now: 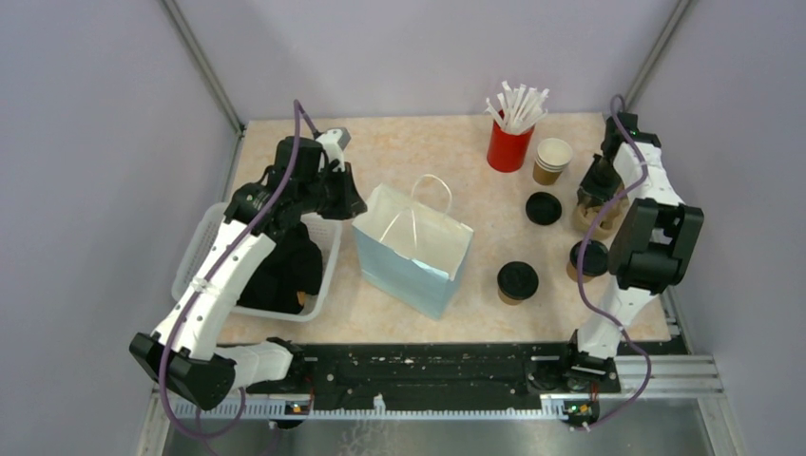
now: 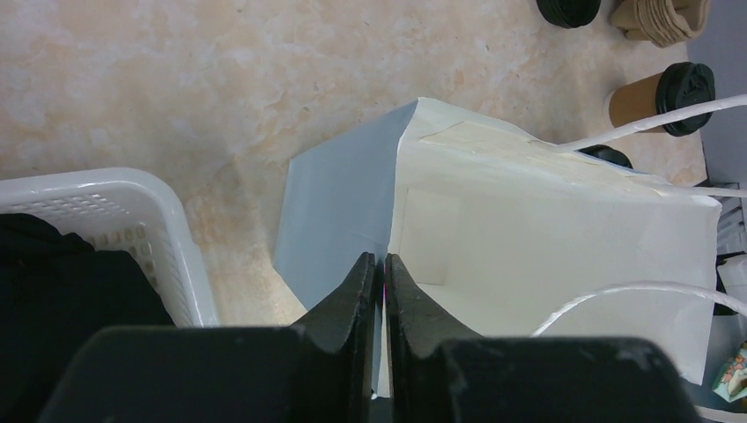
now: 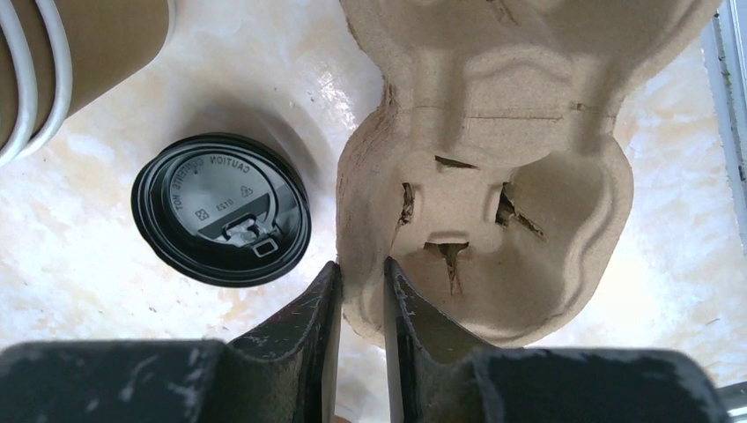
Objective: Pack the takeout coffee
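The pale blue paper bag [image 1: 413, 255] stands open mid-table, white inside [image 2: 546, 247]. My left gripper [image 1: 348, 203] is shut on the bag's left rim, the paper pinched between its jaws [image 2: 385, 269]. Two lidded kraft coffee cups stand right of the bag, one [image 1: 517, 282] near it and one [image 1: 589, 258] by the right arm; one also shows in the left wrist view [image 2: 665, 92]. My right gripper [image 1: 600, 190] pinches the rim of a pulp cup carrier [image 3: 493, 220], one finger outside and one inside [image 3: 361, 275].
A loose black lid [image 1: 543, 208] lies left of the carrier, also in the right wrist view [image 3: 220, 209]. A stack of empty kraft cups [image 1: 552, 160] and a red cup of white straws [image 1: 510, 142] stand behind. A white basket [image 1: 318, 285] with dark contents sits at left.
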Controlling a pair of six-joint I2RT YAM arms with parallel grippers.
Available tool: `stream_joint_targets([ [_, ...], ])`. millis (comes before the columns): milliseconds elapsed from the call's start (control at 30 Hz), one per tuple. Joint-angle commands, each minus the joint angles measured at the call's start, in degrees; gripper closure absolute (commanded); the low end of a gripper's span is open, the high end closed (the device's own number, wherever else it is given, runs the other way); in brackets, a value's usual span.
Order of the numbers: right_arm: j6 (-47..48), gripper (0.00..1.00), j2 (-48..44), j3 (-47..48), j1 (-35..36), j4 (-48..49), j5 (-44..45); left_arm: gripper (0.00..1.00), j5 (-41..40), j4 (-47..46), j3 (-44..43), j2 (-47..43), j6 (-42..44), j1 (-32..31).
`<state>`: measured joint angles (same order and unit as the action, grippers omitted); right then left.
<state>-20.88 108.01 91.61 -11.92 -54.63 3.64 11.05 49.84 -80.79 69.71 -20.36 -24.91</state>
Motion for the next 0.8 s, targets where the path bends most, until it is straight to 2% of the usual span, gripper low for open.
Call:
stream_joint_targets([
  [0, 1.47, 0.91, -4.64, 2.05, -1.08, -0.72, 1.16, 0.85, 0.97, -1.43, -0.04, -2.02, 0.58, -0.14],
  [133, 3.24, 0.88, -4.21, 1.51, -1.08, -0.34, 1.59, 0.85, 1.75, -1.63, 0.42, -2.28, 0.65, -0.13],
  [267, 4.75, 0.79, -4.09, 1.16, -1.17, -1.14, 1.43, 0.85, 2.19, -1.78, 0.79, -2.26, 0.85, -0.14],
  [333, 5.37, 0.83, -5.14, 0.68, -1.22, -0.8, 1.18, 0.85, 2.32, -1.82, 1.01, -2.38, 0.85, -0.12],
  [433, 6.51, 1.0, -5.52, 0.61, -1.17, -0.51, 1.72, 0.85, 2.59, -2.03, 1.24, -2.43, 0.93, -0.14],
  [533, 7.06, 1.0, -5.08, 1.82, -1.17, -1.7, 1.23, 0.85, 2.7, -2.02, 1.03, -2.2, 1.2, -0.13],
  [700, 8.54, 0.86, -4.69, 1.97, -1.17, -1.51, 0.46, 0.85, 2.86, -2.02, 1.18, -2.14, 1.41, -0.14],
  [767, 9.01, 0.86, -4.65, 1.7, -1.17, -1.05, 0.0, 0.85, 2.98, -2.03, 1.24, -2.14, 1.46, -0.14],
])
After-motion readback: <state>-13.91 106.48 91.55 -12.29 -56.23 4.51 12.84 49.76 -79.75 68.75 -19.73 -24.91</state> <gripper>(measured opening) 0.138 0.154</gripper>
